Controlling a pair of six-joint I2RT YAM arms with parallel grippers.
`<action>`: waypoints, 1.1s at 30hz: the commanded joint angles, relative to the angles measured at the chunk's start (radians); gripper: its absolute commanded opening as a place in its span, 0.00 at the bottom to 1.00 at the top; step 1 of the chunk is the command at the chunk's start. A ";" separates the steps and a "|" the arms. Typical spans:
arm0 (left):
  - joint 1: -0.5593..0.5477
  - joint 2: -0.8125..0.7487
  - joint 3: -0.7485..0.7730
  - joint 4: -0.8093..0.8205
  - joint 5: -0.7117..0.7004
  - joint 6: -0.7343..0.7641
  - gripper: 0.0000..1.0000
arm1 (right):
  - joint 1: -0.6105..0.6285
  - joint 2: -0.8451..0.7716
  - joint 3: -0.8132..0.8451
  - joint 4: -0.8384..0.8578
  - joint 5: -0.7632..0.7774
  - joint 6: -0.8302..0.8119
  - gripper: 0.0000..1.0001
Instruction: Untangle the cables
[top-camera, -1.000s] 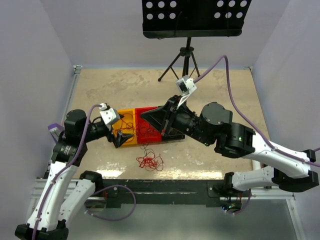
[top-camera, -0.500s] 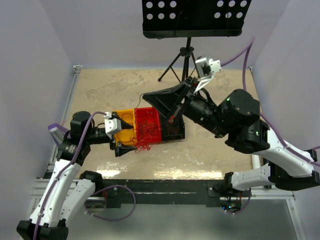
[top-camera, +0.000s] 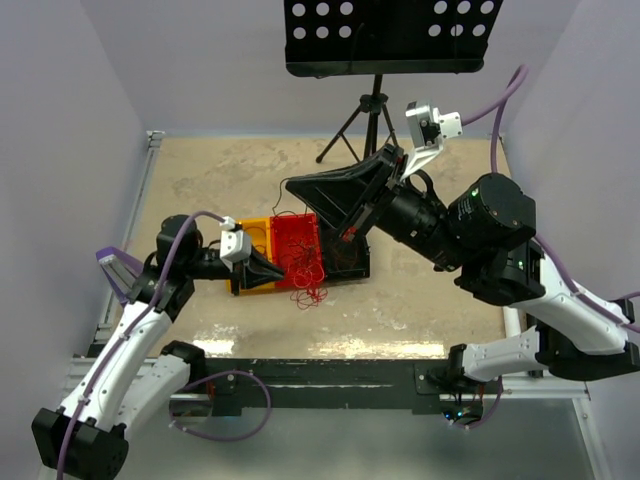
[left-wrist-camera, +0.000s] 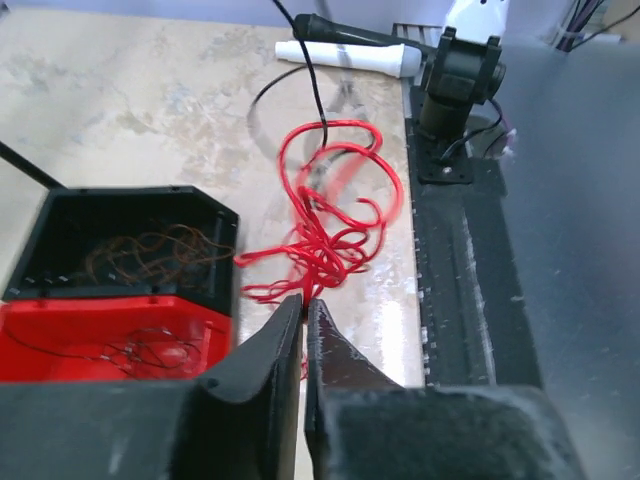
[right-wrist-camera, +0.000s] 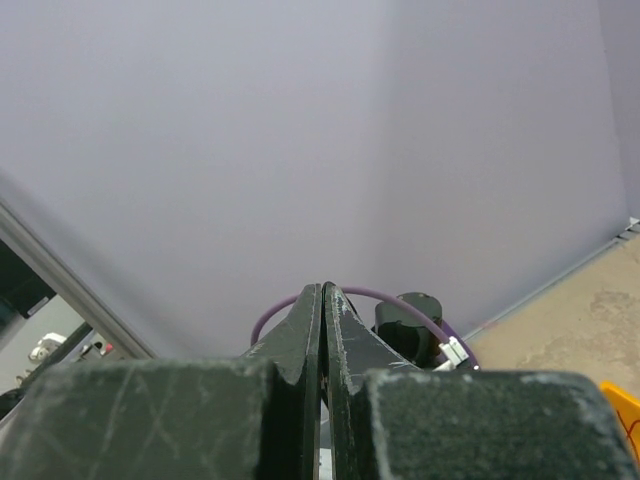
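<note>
The left tool (left-wrist-camera: 303, 305), wide open over the orange tray (top-camera: 256, 238) a second ago, has dropped to the near edge of the trays. Its jaws have drawn in to a thin slit. It seems to have a strand of the red cables (left-wrist-camera: 335, 225) nipped at its tip, though blur there keeps that from being certain.

The red cables were lying loose on the desk (left-wrist-camera: 120, 80) in front of the trays. They now hang bunched in the air, just ahead of that tool.

A dark cable (left-wrist-camera: 312, 90) climbs steeply out of the tangle towards the right tool (right-wrist-camera: 322, 292). That tool is fully shut and has risen from high over the trays to higher still.

With one tool pinning red and the other lifting dark, the tangle looks set to be drawn apart. A gentle pull should slip the dark cable free.
</note>
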 joint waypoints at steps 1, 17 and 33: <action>-0.009 -0.023 -0.006 0.217 0.035 -0.113 0.00 | 0.003 0.004 0.055 0.063 -0.030 -0.011 0.00; -0.009 -0.067 0.020 -0.136 -0.059 0.291 0.00 | 0.004 0.044 0.257 -0.023 0.045 -0.091 0.00; -0.009 -0.116 -0.018 -0.591 -0.307 1.011 0.00 | 0.004 0.102 0.696 -0.122 0.243 -0.299 0.00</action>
